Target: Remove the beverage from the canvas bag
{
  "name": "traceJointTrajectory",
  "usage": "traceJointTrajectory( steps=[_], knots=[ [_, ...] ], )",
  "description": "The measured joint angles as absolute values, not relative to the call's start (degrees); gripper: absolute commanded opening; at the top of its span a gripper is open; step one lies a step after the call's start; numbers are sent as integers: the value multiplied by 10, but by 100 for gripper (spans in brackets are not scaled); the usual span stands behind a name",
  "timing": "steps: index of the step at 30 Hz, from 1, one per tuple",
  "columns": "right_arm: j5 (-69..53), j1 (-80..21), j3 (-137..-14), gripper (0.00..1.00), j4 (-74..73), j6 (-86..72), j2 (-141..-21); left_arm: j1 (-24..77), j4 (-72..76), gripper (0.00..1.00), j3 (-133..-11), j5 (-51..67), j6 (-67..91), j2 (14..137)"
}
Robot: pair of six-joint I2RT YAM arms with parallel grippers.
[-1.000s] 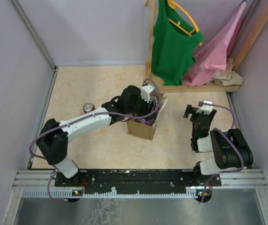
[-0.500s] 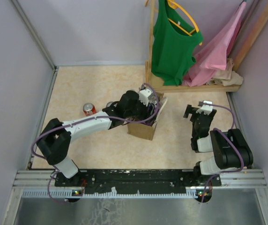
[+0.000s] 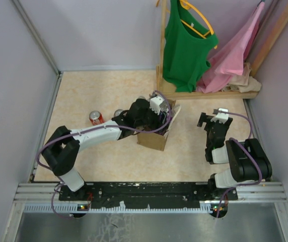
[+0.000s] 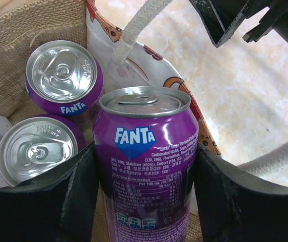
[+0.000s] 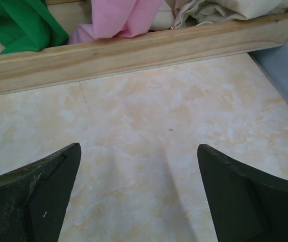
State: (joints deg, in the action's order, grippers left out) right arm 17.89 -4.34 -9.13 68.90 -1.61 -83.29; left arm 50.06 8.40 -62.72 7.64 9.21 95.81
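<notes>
The tan canvas bag (image 3: pixel 153 137) stands upright mid-table, with its burlap wall (image 4: pixel 33 20) and a white rope handle (image 4: pixel 139 20) in the left wrist view. My left gripper (image 3: pixel 154 120) reaches into the bag's mouth. It (image 4: pixel 145 194) is shut on a purple Fanta can (image 4: pixel 145 151), whose top stands higher than two more purple Fanta cans (image 4: pixel 63 75) (image 4: pixel 36 148) inside the bag. My right gripper (image 3: pixel 209 119) is open and empty over bare table right of the bag, as the right wrist view (image 5: pixel 139 174) also shows.
A red can (image 3: pixel 95 117) stands left of the bag, and a silver can top (image 3: pixel 119 112) shows behind my left forearm. A wooden rack (image 3: pixel 209 94) at the back holds a green shirt (image 3: pixel 184 45) and pink cloth (image 3: pixel 234 55). Grey walls close in on both sides.
My left wrist has shifted slightly nearer over the bag and the forearm has swung, uncovering a silver can top behind it. The right arm has not moved.
</notes>
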Motion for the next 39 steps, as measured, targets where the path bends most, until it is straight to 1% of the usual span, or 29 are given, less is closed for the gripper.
traceJointTrajectory(
  steps=[2,5,11,12,14,18,20,23,24,28,33,35,39],
  knots=[
    [179,-43,-91,99,689,-16,-833,501,91,44,-624,77,92,960],
    [179,-43,-91,99,689,-16,-833,501,95,48,-623,78,92,964],
    [179,-43,-91,99,689,-16,-833,500,99,51,-622,78,92,968],
    [179,-43,-91,99,689,-16,-833,501,100,53,-622,78,93,968],
    [179,-43,-91,99,689,-16,-833,501,100,65,-622,78,93,968],
    [179,-43,-91,99,689,-16,-833,500,101,66,-622,81,94,969],
    [179,-43,-91,99,689,-16,-833,501,102,70,-622,82,95,970],
    [179,-43,-91,99,689,-16,-833,500,103,89,-622,82,96,972],
    [179,-43,-91,99,689,-16,-833,500,103,91,-622,82,97,973],
    [179,-43,-91,99,689,-16,-833,500,118,93,-622,83,101,973],
    [179,-43,-91,99,689,-16,-833,500,121,85,-622,86,103,974],
    [179,-43,-91,99,689,-16,-833,500,121,86,-622,87,103,974],
    [179,-43,-91,99,689,-16,-833,500,117,90,-626,87,103,976]
  ],
)
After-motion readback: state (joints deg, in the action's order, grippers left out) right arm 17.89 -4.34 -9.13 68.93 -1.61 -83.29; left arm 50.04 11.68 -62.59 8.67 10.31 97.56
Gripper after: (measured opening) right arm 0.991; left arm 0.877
